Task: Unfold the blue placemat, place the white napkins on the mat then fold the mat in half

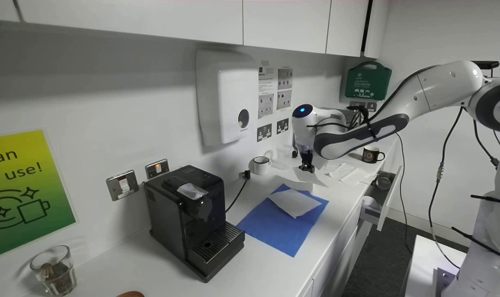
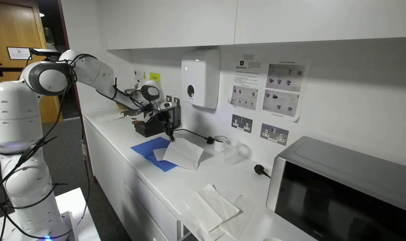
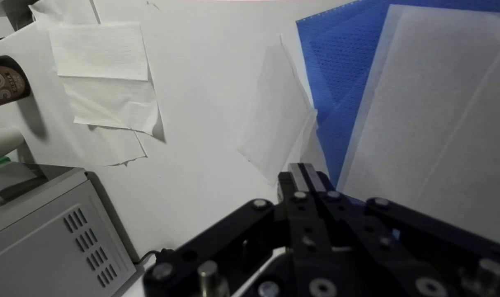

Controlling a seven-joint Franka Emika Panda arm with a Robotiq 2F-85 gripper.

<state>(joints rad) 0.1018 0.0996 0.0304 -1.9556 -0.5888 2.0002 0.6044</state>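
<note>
White bench (image 1: 262,264), stretching beneath the end effector (image 3: 305,169). Grey microwave (image 3: 35,247), lower left of the end effector in the wrist view. Black coffee machine (image 1: 167,218), well apart from the end effector, on the opposite side from the microwave. Blue mat (image 1: 274,231), spread on the bench just right of the end effector in the wrist view. Loose white napkins (image 3: 105,70), upper left of the end effector there. Flat napkin (image 1: 294,202), on the mat, right of the end effector. Pinched napkin (image 2: 183,154), held between tightly narrowed jaws of the end effector. Dark mug (image 3: 4,80), far upper left, beyond those loose napkins.
</note>
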